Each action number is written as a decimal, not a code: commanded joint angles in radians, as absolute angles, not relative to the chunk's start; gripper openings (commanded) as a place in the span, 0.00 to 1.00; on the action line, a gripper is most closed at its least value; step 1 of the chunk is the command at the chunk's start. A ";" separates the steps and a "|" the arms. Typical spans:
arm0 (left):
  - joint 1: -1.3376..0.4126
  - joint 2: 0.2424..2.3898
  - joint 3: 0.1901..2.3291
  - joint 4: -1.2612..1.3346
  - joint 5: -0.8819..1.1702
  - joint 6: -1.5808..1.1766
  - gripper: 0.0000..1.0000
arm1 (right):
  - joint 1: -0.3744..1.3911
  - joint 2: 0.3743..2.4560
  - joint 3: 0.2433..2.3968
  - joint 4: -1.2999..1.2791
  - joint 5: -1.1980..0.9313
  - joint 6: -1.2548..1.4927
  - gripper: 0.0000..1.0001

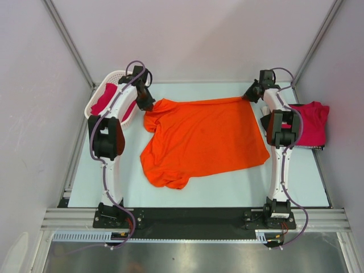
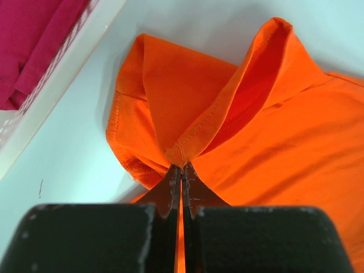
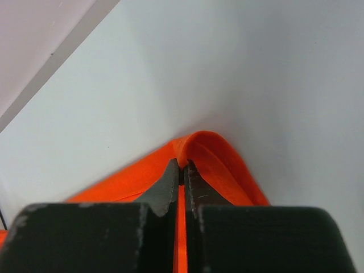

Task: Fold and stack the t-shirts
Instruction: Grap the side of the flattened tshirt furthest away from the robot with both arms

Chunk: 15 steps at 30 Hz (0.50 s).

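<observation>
One orange t-shirt lies spread across the middle of the table. The left gripper is pinched tight on its far-left hem seam, and the right gripper is clamped on its far-right folded edge. A crimson t-shirt sits in the white basket; a second crimson t-shirt lies at the table's right edge.

The left tool has its jaws pinched tight on a stitched hem of the orange t-shirt, whose cloth lies bunched and folded on the pale worktop. At upper left, a crimson t-shirt sits inside the white basket.
</observation>
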<state>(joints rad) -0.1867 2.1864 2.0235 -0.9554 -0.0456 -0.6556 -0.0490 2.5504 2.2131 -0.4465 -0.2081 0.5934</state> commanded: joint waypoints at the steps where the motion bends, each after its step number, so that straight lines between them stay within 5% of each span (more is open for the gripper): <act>1: -0.189 2.115 2.026 -0.971 -0.092 -0.663 0.00 | -0.061 2.418 2.172 -0.437 -0.225 0.574 0.00; 15: -0.163 2.025 2.078 -1.005 -0.161 -0.681 0.00 | -0.158 2.132 1.985 -0.423 -0.308 0.594 0.00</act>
<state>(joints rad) -0.1852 2.1143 2.0106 -0.9981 -0.1062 -0.6582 -0.1318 2.2444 2.0090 -0.4553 -0.2695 0.5842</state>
